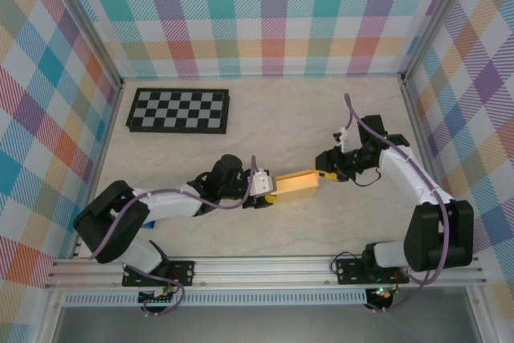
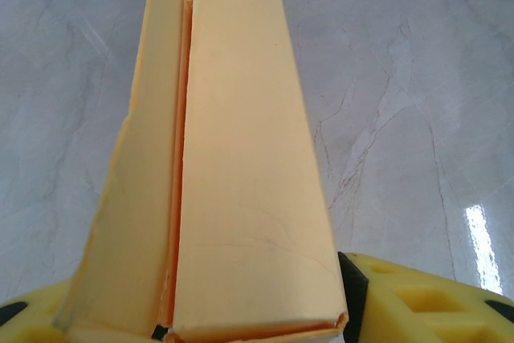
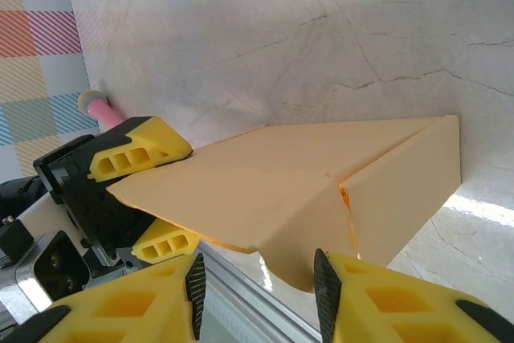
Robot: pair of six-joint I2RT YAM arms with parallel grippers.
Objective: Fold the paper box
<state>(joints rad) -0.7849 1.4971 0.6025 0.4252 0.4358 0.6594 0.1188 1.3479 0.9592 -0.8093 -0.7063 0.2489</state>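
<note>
Walls [image 1: 273, 14] with bright checks stand around a pale, stone-look worktop [image 1: 265, 110]. A black-and-white board [image 1: 178, 110] lies flat at ten o'clock. The left tool [image 1: 271, 191] sits around the nine o'clock end of the yellow paper box [image 1: 295, 185] in the middle; I cannot tell if it squeezes. The right tool [image 1: 323, 174] is at the three o'clock end.

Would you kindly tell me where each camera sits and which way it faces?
Top external: above and behind, looking down on the table; left arm and right arm show, left fingers and right fingers at the paper box.
Left wrist: on the left arm, looking along the paper box; own fingers below.
Right wrist: on the right arm, looking across the paper box at the left fingers; own fingers below.
Shared: the paper box in all three.
</note>
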